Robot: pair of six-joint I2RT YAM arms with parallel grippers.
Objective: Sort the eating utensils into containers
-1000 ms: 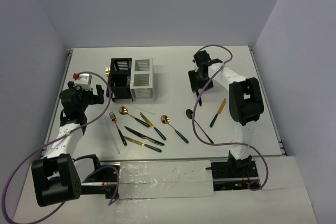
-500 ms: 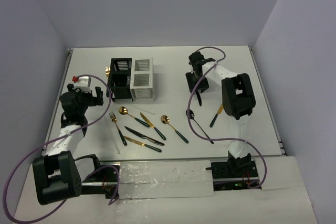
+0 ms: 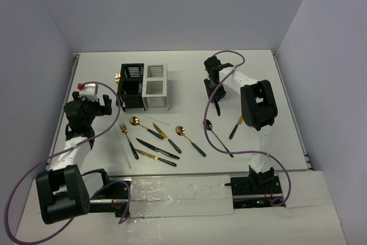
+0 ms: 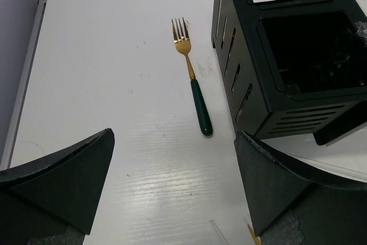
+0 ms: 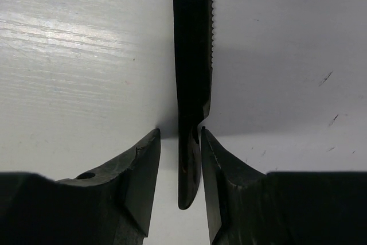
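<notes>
My right gripper (image 3: 213, 87) stands at the back right of the table. In the right wrist view its jaws (image 5: 180, 133) are narrowly open around the handle end of an all-black serrated knife (image 5: 192, 44) lying on the table. The right finger is against the knife and a small gap shows on the left. My left gripper (image 3: 98, 105) is wide open and empty (image 4: 174, 136). It is short of a gold-headed fork (image 4: 192, 78) lying beside the black container (image 4: 287, 55). The black container (image 3: 131, 84) and white container (image 3: 156, 87) stand joined at the back. Several utensils (image 3: 166, 139) lie scattered in front of them.
A black spoon (image 3: 218, 137) and a gold-bladed knife (image 3: 238, 123) lie to the right front. A thin clear stick (image 3: 156, 120) lies among the utensils, and its tip shows in the left wrist view (image 4: 221, 230). Purple cables (image 3: 215, 119) loop over the table by each arm.
My right gripper has moved a little left and down over the black knife. My left gripper has shifted slightly left. The utensils on the table have not moved.
</notes>
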